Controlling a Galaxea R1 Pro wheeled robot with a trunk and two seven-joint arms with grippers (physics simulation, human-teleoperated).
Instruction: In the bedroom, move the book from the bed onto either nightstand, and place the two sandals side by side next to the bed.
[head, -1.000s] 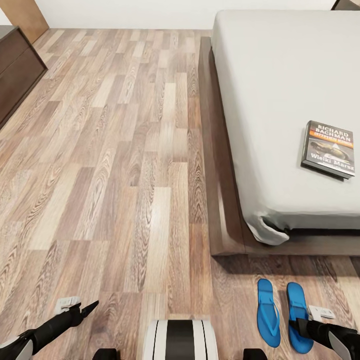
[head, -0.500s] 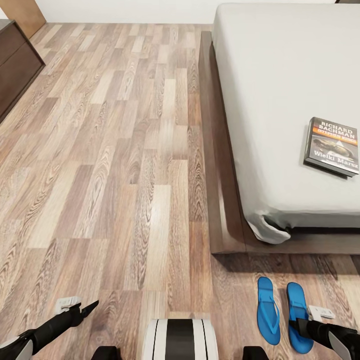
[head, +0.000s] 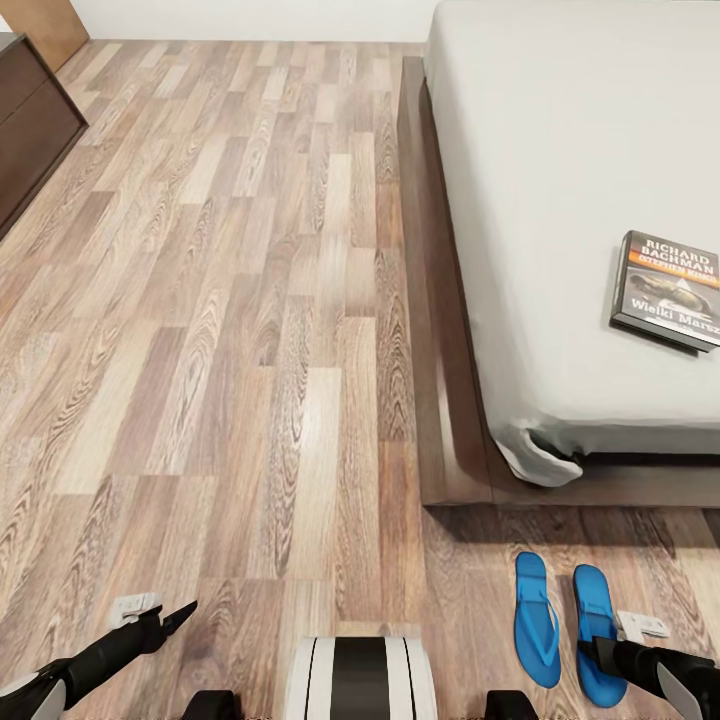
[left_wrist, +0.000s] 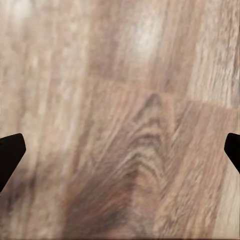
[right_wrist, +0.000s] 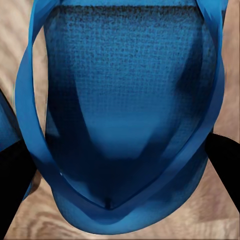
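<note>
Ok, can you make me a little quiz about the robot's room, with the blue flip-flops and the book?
1. True or false: the book lies on the bed.
2. Where are the two sandals? A) on the mattress B) side by side on the floor by the foot of the bed C) on the dresser
3. Fill in: the right gripper hangs over the sandal farther to the ___ in the head view.

Key: 1 true. 2 B. 3 right.
</note>
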